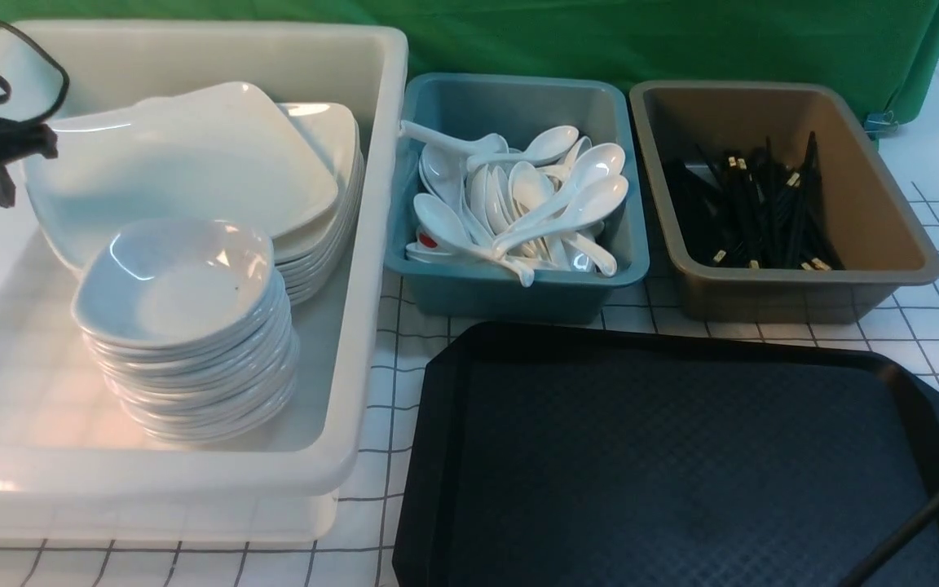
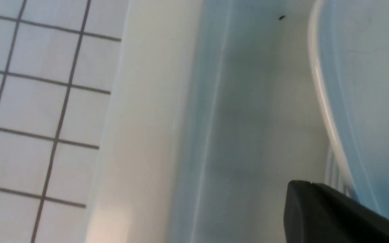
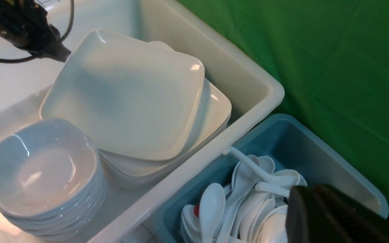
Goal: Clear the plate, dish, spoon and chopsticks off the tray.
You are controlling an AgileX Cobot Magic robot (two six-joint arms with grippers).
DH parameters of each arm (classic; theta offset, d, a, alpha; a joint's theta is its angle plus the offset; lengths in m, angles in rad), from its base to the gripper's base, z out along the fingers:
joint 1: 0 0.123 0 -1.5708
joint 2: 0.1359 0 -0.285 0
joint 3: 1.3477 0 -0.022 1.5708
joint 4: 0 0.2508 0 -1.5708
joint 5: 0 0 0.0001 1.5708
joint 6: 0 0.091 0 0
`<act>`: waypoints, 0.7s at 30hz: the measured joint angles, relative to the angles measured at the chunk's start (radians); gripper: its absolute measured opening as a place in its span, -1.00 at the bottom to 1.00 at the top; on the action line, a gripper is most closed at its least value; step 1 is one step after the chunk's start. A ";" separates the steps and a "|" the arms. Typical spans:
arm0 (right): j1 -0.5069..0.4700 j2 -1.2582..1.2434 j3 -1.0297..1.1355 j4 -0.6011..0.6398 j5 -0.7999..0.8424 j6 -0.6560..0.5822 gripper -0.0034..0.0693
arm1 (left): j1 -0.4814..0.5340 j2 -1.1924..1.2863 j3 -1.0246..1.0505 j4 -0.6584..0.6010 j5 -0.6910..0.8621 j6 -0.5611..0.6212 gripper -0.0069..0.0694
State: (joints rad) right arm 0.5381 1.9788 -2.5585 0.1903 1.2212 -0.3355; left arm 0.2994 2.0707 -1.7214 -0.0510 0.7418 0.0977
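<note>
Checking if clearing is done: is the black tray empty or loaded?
Empty where visible: the black tray shows only bare textured surface; its near edge is cropped.

No writing, label, brand, number or sign can be read in any view. The chopsticks (image 1: 763,214) in the brown tub (image 1: 885,236) carry small pale bands near their ends, too small to tell whether they are lettering. A small red patch (image 1: 427,240) shows among the spoons (image 1: 535,204) in the blue tub (image 1: 518,289); whether it is print or a plain mark cannot be told
</note>
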 joint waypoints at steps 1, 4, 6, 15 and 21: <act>0.000 0.000 0.000 0.000 0.000 0.000 -0.82 | 0.000 0.008 0.000 0.002 -0.019 0.000 -0.82; 0.001 0.000 0.000 0.000 0.000 0.001 -0.82 | 0.000 0.037 -0.008 0.015 -0.093 0.003 -0.82; 0.001 0.000 0.000 0.000 0.000 0.004 -0.81 | 0.000 0.049 -0.010 0.013 -0.153 0.004 -0.82; 0.001 0.000 0.000 0.045 0.001 0.032 -0.79 | -0.034 0.092 -0.048 -0.180 -0.331 0.082 -0.82; 0.001 0.000 0.000 0.092 0.001 0.044 -0.77 | -0.092 0.095 -0.120 -0.164 -0.197 0.206 -0.82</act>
State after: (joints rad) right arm 0.5390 1.9788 -2.5585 0.2823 1.2220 -0.2912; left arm 0.2074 2.1657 -1.8411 -0.2152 0.5450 0.3041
